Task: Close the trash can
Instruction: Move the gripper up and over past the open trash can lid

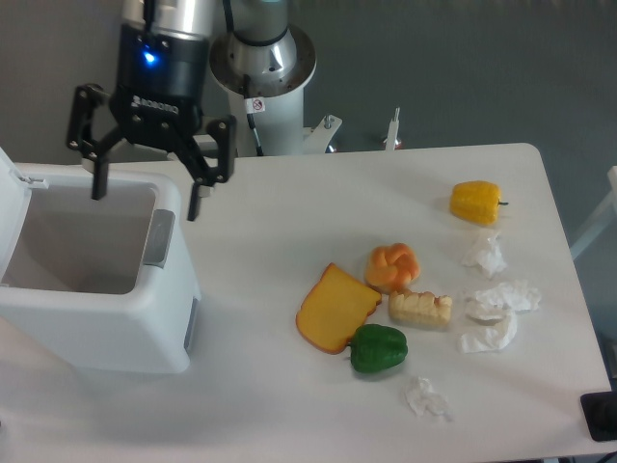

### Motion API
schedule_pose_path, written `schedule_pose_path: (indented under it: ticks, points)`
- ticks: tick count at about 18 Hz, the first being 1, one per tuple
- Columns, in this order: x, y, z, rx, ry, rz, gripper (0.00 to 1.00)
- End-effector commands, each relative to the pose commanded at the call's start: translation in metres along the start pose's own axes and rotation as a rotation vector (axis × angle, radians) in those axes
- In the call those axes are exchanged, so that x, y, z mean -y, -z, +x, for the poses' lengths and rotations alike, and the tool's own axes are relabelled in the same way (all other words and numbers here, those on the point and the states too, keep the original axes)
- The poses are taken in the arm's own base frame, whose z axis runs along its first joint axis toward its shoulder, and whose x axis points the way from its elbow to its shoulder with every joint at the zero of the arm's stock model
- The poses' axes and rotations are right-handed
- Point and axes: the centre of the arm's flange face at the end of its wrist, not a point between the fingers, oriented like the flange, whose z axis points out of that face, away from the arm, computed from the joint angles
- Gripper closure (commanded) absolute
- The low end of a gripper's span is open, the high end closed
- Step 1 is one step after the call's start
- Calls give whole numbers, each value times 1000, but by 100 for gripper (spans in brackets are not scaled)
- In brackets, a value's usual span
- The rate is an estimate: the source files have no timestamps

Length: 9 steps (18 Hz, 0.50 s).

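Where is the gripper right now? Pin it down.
The gripper hangs open at the upper left of the camera view, over the right rim of the open trash can, well left of the food items.

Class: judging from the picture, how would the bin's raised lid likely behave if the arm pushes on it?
The lid looks like stiff flat plastic, so it would probably swing shut rather than bend. The trash can appears empty, so it may slide on the smooth table.

You see a black two-finger gripper (146,200) with white lettering on its body and a blue light glowing above it, mounted under a silver wrist; behind it, your arm's round silver base (263,58) carries a small warning sticker
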Motion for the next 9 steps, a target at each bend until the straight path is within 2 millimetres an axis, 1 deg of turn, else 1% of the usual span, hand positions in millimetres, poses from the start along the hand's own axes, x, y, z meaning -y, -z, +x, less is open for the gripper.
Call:
schedule_pose_path:
  ticks: [2, 4, 9]
  points:
    - [-1, -3, 3, -7, 44, -5, 0]
    - [0, -5, 10, -27, 58, -3, 0]
    - [6, 6, 19, -84, 53, 27, 0]
